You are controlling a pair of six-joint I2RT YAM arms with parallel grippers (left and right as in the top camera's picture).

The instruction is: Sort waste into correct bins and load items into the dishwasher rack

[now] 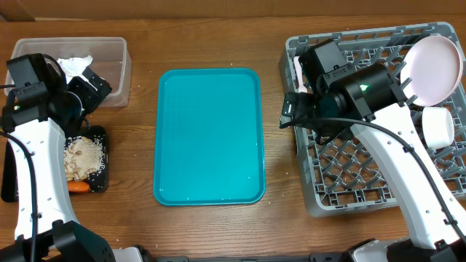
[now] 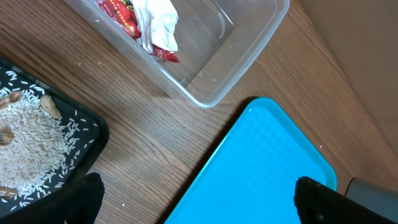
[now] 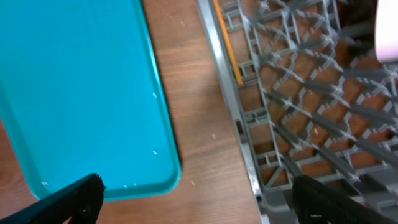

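My left gripper (image 1: pixel 93 89) (image 2: pixel 199 205) is open and empty, hovering over the wood between the clear tub (image 1: pixel 116 69) (image 2: pixel 249 56) and the black tray (image 1: pixel 102 156) (image 2: pixel 87 134). A white napkin (image 1: pixel 75 65) (image 2: pixel 158 22) and a red wrapper (image 2: pixel 121 12) lie in the tub. Beige scraps (image 1: pixel 81 156) (image 2: pixel 31 137) and a carrot (image 1: pixel 79 187) lie in the black tray. Open with nothing in it, my right gripper (image 1: pixel 290 116) (image 3: pixel 199 199) hangs over the grey dishwasher rack's (image 1: pixel 342 182) (image 3: pixel 298 93) left edge. A white plate (image 1: pixel 435 67) and a white cup (image 1: pixel 437 125) stand in the rack.
A flat teal serving tray (image 1: pixel 209 135) (image 2: pixel 261 168) (image 3: pixel 74 93) lies in the middle of the wooden table, between both arms. A strip of bare wood separates it from the rack.
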